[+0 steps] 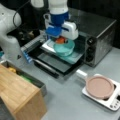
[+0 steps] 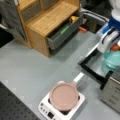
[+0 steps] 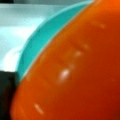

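My gripper (image 1: 59, 39) hangs just above a teal bowl (image 1: 64, 48) and is shut on an orange object (image 1: 60, 40), which sits between the fingers over the bowl's back rim. The bowl stands on the pulled-out oven tray (image 1: 75, 58). In a front view the gripper (image 2: 114, 46) shows at the right edge with the orange object (image 2: 115, 47) above the bowl (image 2: 112, 59). The wrist view is almost filled by the glossy orange object (image 3: 75, 75), with the teal bowl rim (image 3: 37, 42) behind it.
A steel toaster oven (image 1: 100, 32) stands with its door (image 1: 53, 63) dropped open. A pink pan (image 1: 99, 87) rests on a white induction cooker (image 1: 113, 103). A wooden cabinet (image 2: 47, 20) has an open grey drawer (image 2: 63, 31) holding small items.
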Controlling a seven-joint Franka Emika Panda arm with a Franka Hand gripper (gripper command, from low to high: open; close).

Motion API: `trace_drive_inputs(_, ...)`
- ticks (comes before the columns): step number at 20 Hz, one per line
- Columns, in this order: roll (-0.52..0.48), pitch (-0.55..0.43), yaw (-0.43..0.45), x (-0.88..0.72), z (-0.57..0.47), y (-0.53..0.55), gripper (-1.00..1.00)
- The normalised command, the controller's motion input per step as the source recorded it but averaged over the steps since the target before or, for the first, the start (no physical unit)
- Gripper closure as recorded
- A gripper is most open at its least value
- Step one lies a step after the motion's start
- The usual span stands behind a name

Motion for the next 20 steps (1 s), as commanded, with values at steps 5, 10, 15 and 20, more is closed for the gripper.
trace_drive_inputs(5,0.144,-0.119,-0.111,-0.14,-0.10,0.02,1.00)
trace_drive_inputs(10,0.107,-0.104,-0.099,-0.10,-0.13,-0.04,1.00)
trace_drive_inputs(15,0.118,-0.123,-0.094,-0.09,-0.09,-0.01,1.00)
trace_drive_inputs(20,0.117,-0.108,-0.101,-0.14,-0.08,0.02,-1.00)
